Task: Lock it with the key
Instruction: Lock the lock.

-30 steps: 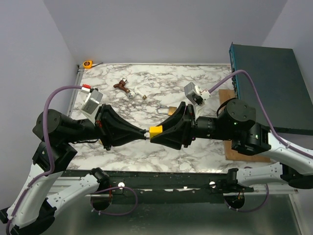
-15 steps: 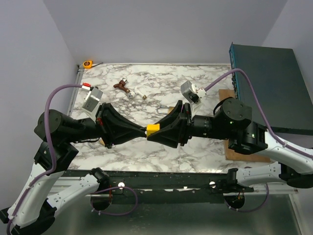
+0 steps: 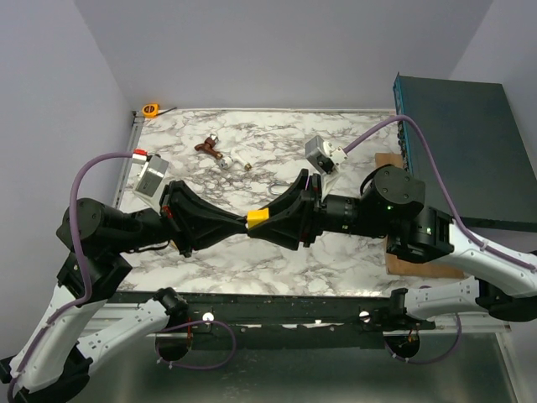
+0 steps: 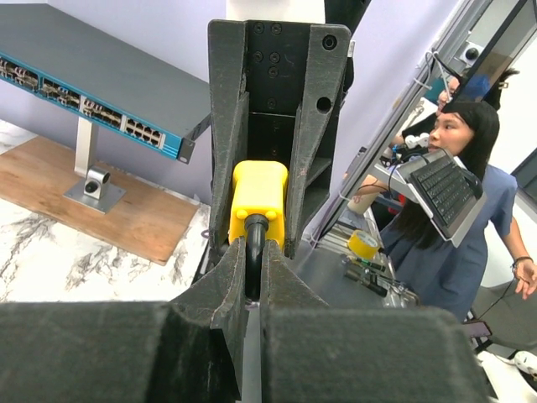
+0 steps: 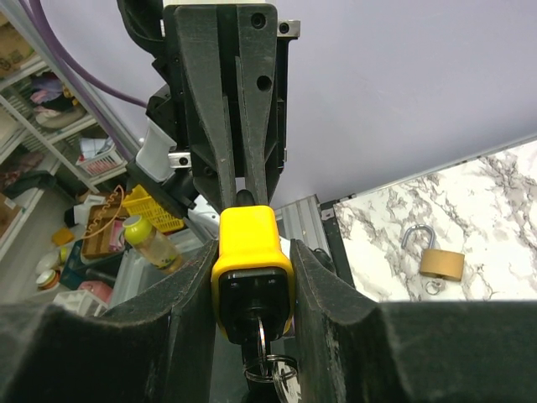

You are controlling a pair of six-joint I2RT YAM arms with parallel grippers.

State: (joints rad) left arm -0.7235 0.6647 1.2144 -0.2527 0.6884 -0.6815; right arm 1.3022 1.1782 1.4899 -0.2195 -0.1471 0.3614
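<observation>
Both arms meet tip to tip above the middle of the marble table (image 3: pixel 252 260), clear of its surface.

Right gripper (image 5: pixel 252 267): jaws narrowed onto the yellow padlock (image 3: pixel 258 219), one finger flat against each side of the body.

Left gripper (image 4: pixel 252 270): jaws nearly together, pinching the black shackle (image 4: pixel 254 239) that sticks out of the padlock toward the left.

Key (image 5: pixel 259 334): seated in the keyhole on the padlock face that looks at the right wrist camera, with a key ring (image 5: pixel 270 369) hanging below it.

A brass padlock (image 5: pixel 440 261) lies on the table farther back, shackle open, well apart from both grippers.
</observation>
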